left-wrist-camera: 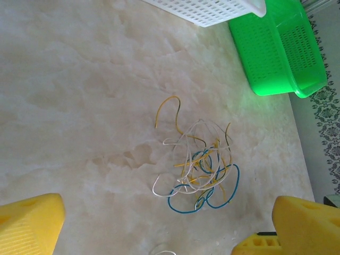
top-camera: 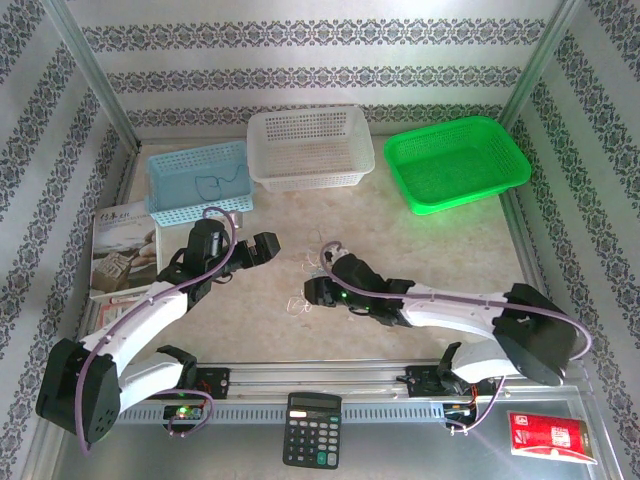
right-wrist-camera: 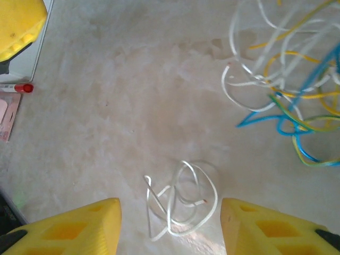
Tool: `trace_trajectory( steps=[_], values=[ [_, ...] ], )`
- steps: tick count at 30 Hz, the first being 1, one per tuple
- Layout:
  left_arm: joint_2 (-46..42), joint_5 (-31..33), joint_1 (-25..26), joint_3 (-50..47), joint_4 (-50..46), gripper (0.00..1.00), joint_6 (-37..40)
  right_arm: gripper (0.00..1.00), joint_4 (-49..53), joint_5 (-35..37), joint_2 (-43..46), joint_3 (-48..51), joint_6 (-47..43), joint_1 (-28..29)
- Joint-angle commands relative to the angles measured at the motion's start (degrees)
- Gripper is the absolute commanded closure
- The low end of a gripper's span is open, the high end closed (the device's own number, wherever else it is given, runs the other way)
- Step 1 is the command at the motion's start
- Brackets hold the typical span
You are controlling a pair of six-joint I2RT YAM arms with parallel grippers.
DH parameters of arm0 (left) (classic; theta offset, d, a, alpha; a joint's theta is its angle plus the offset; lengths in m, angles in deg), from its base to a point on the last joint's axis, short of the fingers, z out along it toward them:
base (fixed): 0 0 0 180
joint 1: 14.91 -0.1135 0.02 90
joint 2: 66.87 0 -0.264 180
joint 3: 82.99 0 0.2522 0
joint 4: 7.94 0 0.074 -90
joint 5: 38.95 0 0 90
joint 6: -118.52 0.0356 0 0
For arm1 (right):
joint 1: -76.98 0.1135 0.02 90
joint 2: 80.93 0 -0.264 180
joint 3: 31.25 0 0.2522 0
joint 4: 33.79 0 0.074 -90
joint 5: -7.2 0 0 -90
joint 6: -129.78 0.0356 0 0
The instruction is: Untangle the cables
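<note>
The cables are a loose tangle [left-wrist-camera: 199, 170] of blue, yellow and whitish wires lying on the marble tabletop, also visible at the upper right of the right wrist view [right-wrist-camera: 287, 79] and faintly from above [top-camera: 312, 262]. A separate coiled white wire [right-wrist-camera: 180, 202] lies apart from the tangle, directly between my right gripper's yellow fingers. My right gripper [right-wrist-camera: 170, 228] is open and low over that coil. My left gripper [left-wrist-camera: 164, 228] is open, hovering short of the tangle with nothing between its fingers. From above, the left gripper [top-camera: 265, 248] and right gripper [top-camera: 315, 290] flank the tangle.
A blue basket [top-camera: 160, 180] at the back left holds one dark wire [top-camera: 207, 185]. A white basket [top-camera: 310, 150] and a green basket [top-camera: 455, 160] stand along the back. A booklet [top-camera: 120, 250] lies at the left; a calculator [top-camera: 312, 430] and a red packet [top-camera: 550, 435] sit at the front edge.
</note>
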Motion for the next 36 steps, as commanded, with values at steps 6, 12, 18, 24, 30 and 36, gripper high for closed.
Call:
trace_trajectory(
  steps=[6, 12, 18, 24, 30, 36],
  values=[
    [-2.3, 1.3, 0.6, -0.2, 1.6, 0.00, -0.5, 0.59, -3.0, 1.9, -10.2, -5.0, 1.2, 1.2],
    [-2.9, 0.5, 0.6, 0.4, 1.2, 0.00, 0.0, 0.72, -4.2, 2.7, -12.4, -3.7, 2.0, 1.5],
    [-2.4, -0.3, 0.5, 0.4, 1.6, 0.00, 0.3, 1.00, -3.1, 2.5, -9.8, -4.1, 0.3, 1.2],
    [-2.3, -3.2, 0.5, -0.8, 4.4, 0.00, -0.7, 1.00, -1.3, 4.6, 1.0, -2.8, -0.3, -0.7],
    [-1.7, -9.0, 1.4, -3.1, 12.1, 0.03, -1.7, 1.00, -1.6, 5.4, 9.0, -0.9, 1.2, -4.7],
    [0.4, -11.5, 3.9, -4.8, 17.6, 0.11, -3.1, 1.00, -1.9, 5.3, 12.0, -0.3, 2.2, -8.5]
  ],
)
